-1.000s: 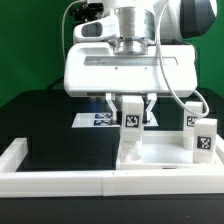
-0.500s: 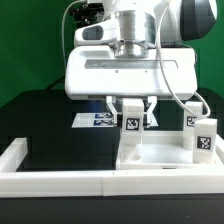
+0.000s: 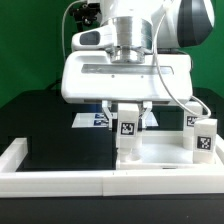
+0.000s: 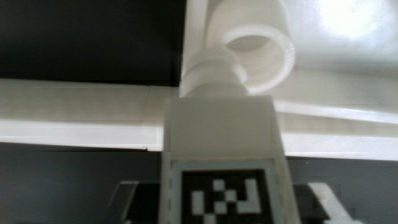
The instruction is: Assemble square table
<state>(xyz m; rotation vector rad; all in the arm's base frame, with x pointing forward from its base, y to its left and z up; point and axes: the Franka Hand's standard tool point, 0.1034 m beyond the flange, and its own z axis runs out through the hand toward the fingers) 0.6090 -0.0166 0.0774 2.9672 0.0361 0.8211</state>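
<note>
Shifted slightly toward the exterior view's left since half a second ago, and tilted a touch: gripper (image 3: 128,110) with the leg (image 3: 128,130) it carries. Tag on that leg now sits just right of frame center, where before it sat a little further right. Jaws pinching the leg from both sides, fingers (image 3: 108,108) visible at either flank of the block, just below the wide white gripper body. Leg upright, lower end down on or just above the square table slab (image 3: 155,160); contact cannot be told. Slab lying in the lower right of the frame, pushed against the long white border wall (image 3: 60,180) that runs along the bottom edge. Two more legs (image 3: 204,138) standing upright at the right edge, one at the slab's back right corner, the other at its front right corner. Marker board (image 3: 98,120) flat on the black table (image 3: 45,115), behind the gripper, partly hidden. From the wrist view: leg (image 4: 222,140) filling the center, tag facing the camera at the bottom, blurred white round shape above it.
</note>
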